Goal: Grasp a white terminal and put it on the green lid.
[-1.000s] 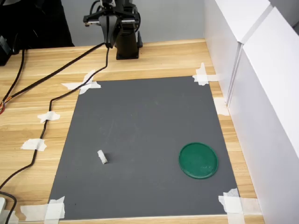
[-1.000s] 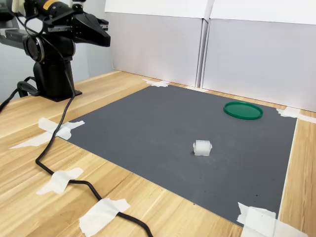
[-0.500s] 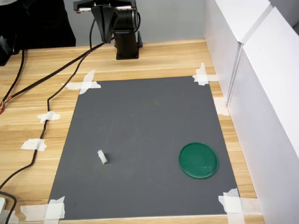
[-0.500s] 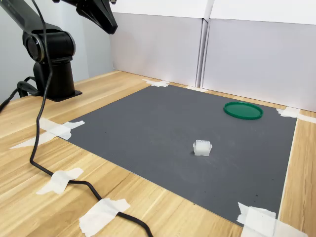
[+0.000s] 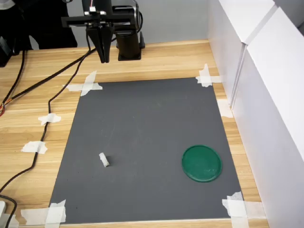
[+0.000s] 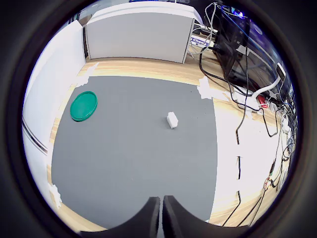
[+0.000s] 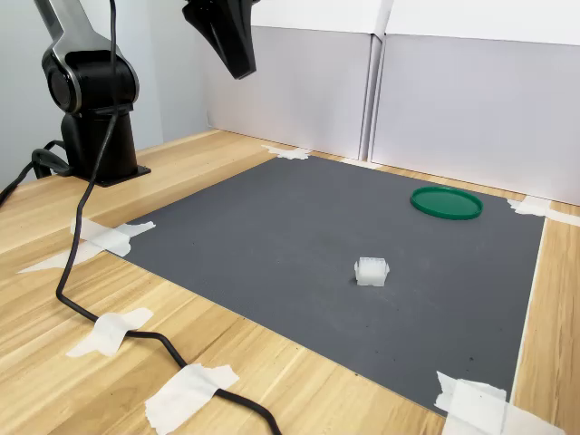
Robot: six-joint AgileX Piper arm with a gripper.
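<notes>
Black arm [image 7: 89, 82] with a silver-edged joint, black cable [image 7: 77, 217], and tapered dark hand [image 7: 237, 65].

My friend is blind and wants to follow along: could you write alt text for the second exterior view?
A tiny white terminal lies alone on a dark grey mat taped to a wooden table, apart from a flat green lid farther back near white panels. The robot's gripper hangs high above the mat's far corner, fingers together, holding nothing.

Dark green lid [image 5: 202, 163], white terminal [image 5: 103, 159], plain dark grey mat [image 5: 147, 123], light wood-grain counter [image 5: 166, 59], white tape scraps [image 5: 34, 147], black cable [image 5: 47, 102], black end effector [image 5: 102, 59], white wall panels [image 5: 266, 71].
</notes>
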